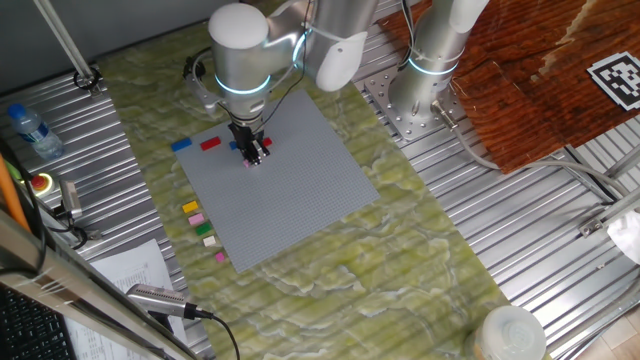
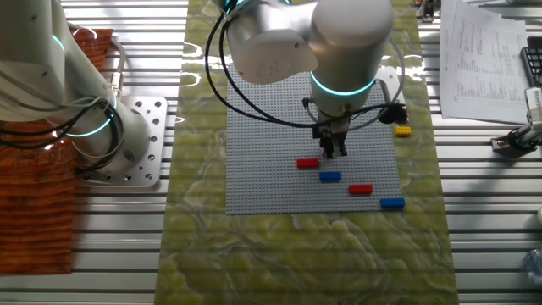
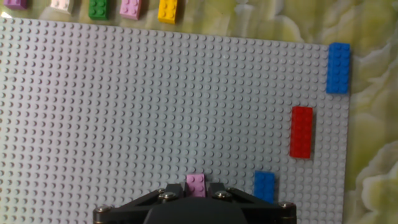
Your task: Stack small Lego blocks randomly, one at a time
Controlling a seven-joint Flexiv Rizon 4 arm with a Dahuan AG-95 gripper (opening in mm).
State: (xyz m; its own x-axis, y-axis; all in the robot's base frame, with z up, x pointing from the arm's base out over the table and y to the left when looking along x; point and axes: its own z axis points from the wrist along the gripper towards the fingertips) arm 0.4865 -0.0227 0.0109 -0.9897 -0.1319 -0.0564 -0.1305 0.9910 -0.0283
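My gripper is shut on a small pink brick, which shows between the fingertips at the bottom of the hand view. It hangs low over the grey baseplate, near the plate's far left part. On the plate lie a blue brick just right of the pink one, a red brick and another blue brick at the plate's edge. The other fixed view shows the gripper above a red brick and a blue brick.
A row of loose bricks lies off the plate's edge: yellow, pink, green, cream and one more. A second arm's base stands behind the plate. Papers and a microphone lie at the front left.
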